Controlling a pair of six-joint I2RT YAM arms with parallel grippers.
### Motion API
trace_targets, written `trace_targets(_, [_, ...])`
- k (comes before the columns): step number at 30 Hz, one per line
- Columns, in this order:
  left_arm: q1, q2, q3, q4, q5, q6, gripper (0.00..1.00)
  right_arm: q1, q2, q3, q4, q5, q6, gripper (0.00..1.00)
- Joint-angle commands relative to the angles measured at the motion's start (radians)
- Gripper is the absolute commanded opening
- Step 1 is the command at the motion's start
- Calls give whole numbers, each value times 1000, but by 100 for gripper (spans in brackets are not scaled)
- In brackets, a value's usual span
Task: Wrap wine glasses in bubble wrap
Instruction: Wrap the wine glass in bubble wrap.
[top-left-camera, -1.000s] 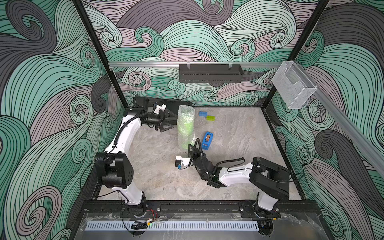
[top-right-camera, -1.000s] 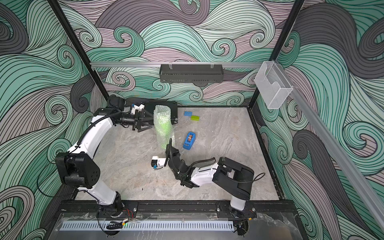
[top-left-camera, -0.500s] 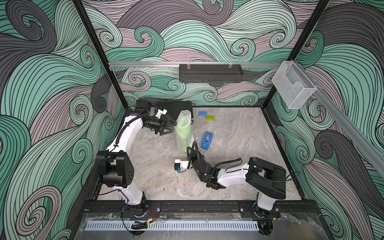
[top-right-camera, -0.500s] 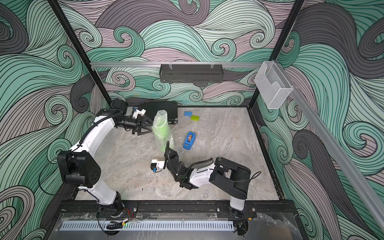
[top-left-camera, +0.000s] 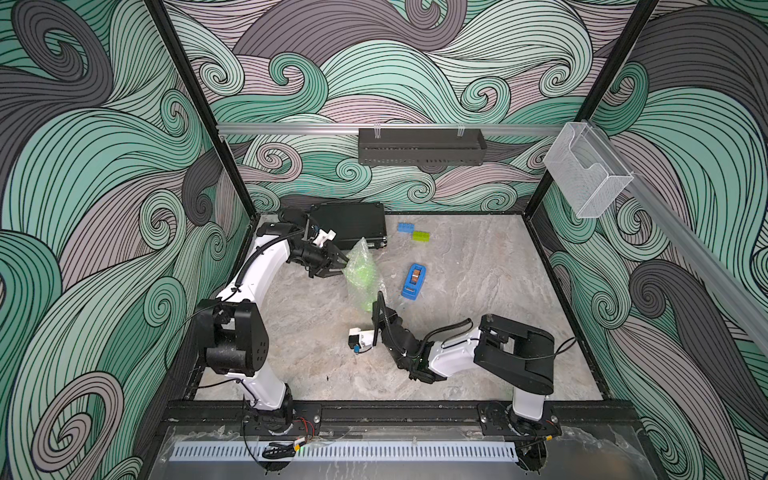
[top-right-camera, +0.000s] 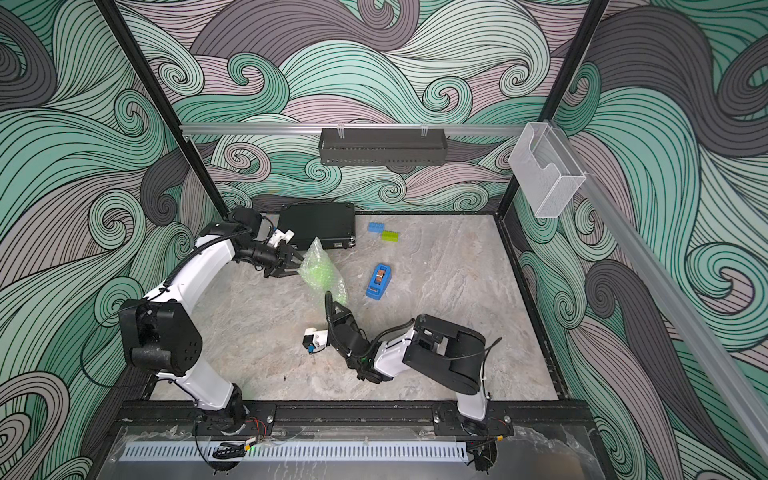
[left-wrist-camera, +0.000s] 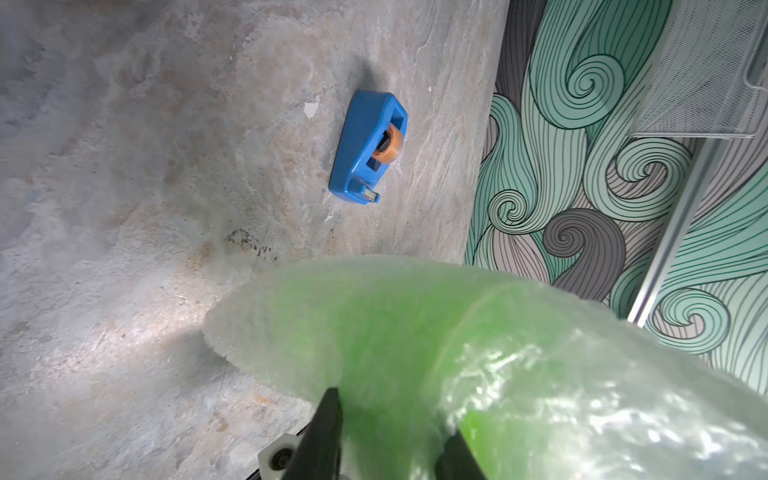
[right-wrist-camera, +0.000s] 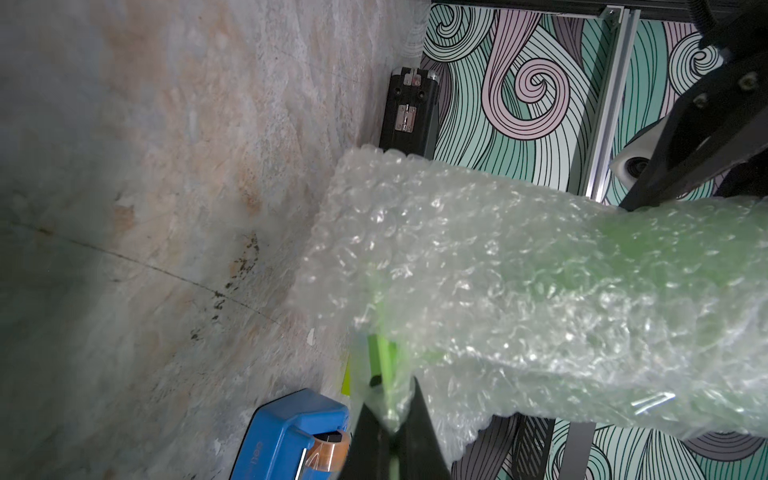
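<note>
Wrapping so far: the goblet (top-left-camera: 360, 275) shows only as a green blur through the bubble wrap (right-wrist-camera: 457, 249), which covers it all round in both top views. I judge the rolling largely done.
Place of the bundle: it sits between the two grippers, over the table (top-left-camera: 478, 299) and just in front of the black case (top-left-camera: 353, 222). It looks lifted, but I cannot tell whether its lower end touches the table.
Left gripper (top-left-camera: 341, 267): it is at the end of the bundle nearer the back wall. One finger stands on either side of what looks like the wrapped bowl, and wrap fills the gap, so it reads as a grip on the wrap.
Right gripper (right-wrist-camera: 390, 397): it is pinched closed on the opposite end of the wrap. A thin green edge of the goblet, likely the foot, is caught inside the fold.
Loose parts: in the right wrist view the wrap flares open past the goblet, and a free flap runs along the side.
Tape: none is visible on the wrap. The tape dispenser (top-left-camera: 414, 282) lies near the bundle but apart from it, with no gripper on it.
Left to do: probably closing the open ends and fastening the flap. With both grippers occupied, one would have to let go to fetch tape.
Other glasses: none are in view.
</note>
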Motion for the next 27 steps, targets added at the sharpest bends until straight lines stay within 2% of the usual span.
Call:
trace_targets(1, [-27, -18, -22, -65, -1, 32, 20, 17, 8, 55, 127, -21, -10, 0])
trace_targets(6, [-30, -25, -37, -62, -23, 42, 2, 32, 28, 65, 134, -14, -3, 0])
trace_targets(9, [-30, -18, -31, -60, -60, 45, 0, 49, 45, 73, 138, -7, -4, 2])
trace_targets(10, [-30, -17, -24, -61, -69, 48, 0, 54, 47, 75, 138, -4, -3, 9])
trace_targets(12, [-29, -12, -6, -69, -91, 55, 0, 65, 50, 72, 138, -4, 3, 28])
trace_targets(14, [-30, -8, 18, -78, -116, 68, 0, 81, 43, 60, 139, -3, 13, 56])
trace_targets(15, [-30, -6, 31, -83, -134, 77, 0, 89, 35, 55, 137, -2, 22, 64])
trace_targets(17, [-31, -1, 71, -106, -171, 105, 0, 108, -11, 35, 98, -2, 69, 73])
trace_targets(19, [-30, -1, 106, -124, -215, 133, 0, 127, -107, 7, -54, -6, 188, 77])
trace_targets(21, [-29, 0, 137, -137, -260, 159, 0, 139, -253, -7, -326, -27, 401, 76])
trace_targets(22, [-30, 0, 151, -140, -286, 172, 0, 135, -349, -1, -521, -66, 547, 75])
trace_targets(25, [-32, 11, 185, -133, -363, 201, 0, 78, -590, 18, -882, -259, 896, 73])
trace_targets(27, [-41, 27, 207, -132, -417, 223, 0, 5, -702, 53, -1030, -416, 1066, 71])
